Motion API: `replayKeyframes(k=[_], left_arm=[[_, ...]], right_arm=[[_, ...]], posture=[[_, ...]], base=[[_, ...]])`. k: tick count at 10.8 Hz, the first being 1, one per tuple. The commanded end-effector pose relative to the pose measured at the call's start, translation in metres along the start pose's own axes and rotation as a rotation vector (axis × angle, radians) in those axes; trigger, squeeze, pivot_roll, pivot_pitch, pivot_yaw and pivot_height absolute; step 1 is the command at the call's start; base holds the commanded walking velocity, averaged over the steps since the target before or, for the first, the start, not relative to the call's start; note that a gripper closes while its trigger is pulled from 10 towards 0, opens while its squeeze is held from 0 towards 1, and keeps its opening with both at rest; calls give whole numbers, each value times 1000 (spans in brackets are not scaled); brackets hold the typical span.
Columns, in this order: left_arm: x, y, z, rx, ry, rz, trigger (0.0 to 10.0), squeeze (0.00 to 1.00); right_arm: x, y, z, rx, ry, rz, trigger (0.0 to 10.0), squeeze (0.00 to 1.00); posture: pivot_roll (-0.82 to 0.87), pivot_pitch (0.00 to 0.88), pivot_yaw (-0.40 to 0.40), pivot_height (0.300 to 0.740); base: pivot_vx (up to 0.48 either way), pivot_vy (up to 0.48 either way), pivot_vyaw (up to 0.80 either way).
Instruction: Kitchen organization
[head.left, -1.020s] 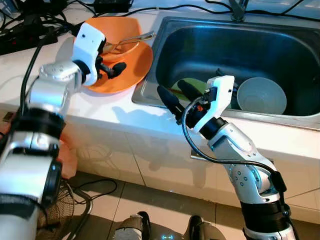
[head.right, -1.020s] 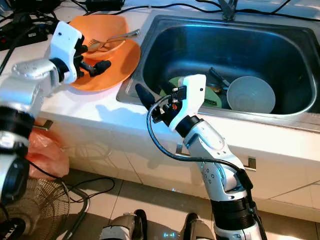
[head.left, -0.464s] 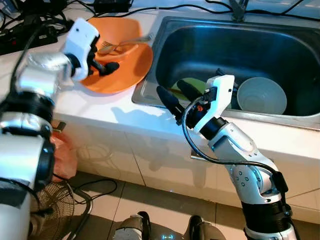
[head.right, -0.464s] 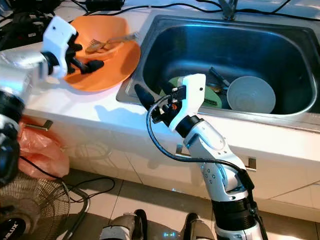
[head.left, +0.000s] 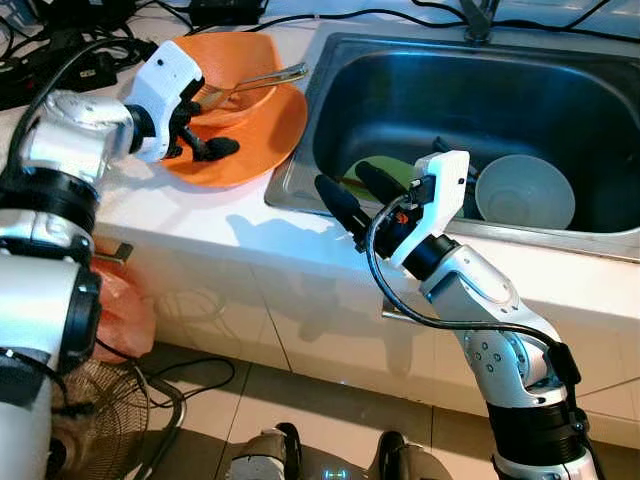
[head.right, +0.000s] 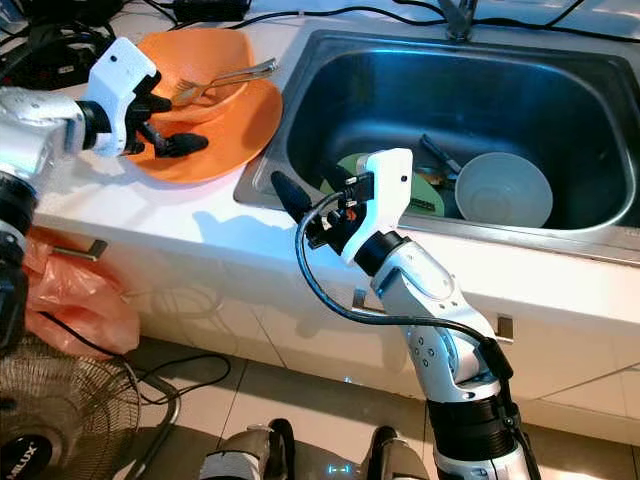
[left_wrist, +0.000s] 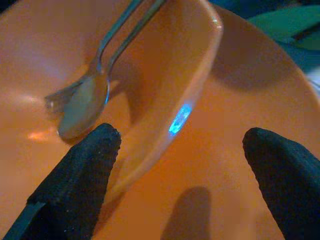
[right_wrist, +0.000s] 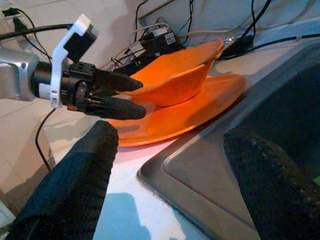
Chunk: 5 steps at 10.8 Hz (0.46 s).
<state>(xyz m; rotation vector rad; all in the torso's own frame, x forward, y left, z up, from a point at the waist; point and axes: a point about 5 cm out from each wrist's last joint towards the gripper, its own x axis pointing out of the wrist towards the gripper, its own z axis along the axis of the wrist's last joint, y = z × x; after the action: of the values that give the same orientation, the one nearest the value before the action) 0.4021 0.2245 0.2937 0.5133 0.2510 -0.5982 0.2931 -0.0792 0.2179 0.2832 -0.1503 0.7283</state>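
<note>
Sink (head.left: 330, 70) serving as reference, set into white counter (head.left: 200, 215). Orange plate (head.left: 265, 140) lying just beside sink, orange bowl (head.left: 235, 85) resting on it, holding fork (left_wrist: 75, 92) and spoon (left_wrist: 82, 102). Left gripper (head.left: 205, 135) hovering over plate at bowl's rim, fingers spread, gripping nothing. Right gripper (head.left: 355, 195) hanging over sink's near edge, fingers (right_wrist: 75, 190) apart, empty. Grey bowl (head.left: 525, 190) and green dish (head.left: 390, 172) lying inside sink.
</note>
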Motion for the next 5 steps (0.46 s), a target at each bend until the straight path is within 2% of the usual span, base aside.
replayKeyframes(k=[1, 5], left_arm=[[-8, 5, 6, 30, 16, -40, 10000, 0], [-26, 15, 22, 77, -12, -80, 10000, 0]], right_arm=[[-1, 2, 3, -2, -7, 12, 10000, 0], [1, 2, 2, -1, -8, 15, 10000, 0]], posture=[[133, 185, 100, 740], [144, 177, 97, 740]], base=[[0, 0, 0], [0, 0, 0]])
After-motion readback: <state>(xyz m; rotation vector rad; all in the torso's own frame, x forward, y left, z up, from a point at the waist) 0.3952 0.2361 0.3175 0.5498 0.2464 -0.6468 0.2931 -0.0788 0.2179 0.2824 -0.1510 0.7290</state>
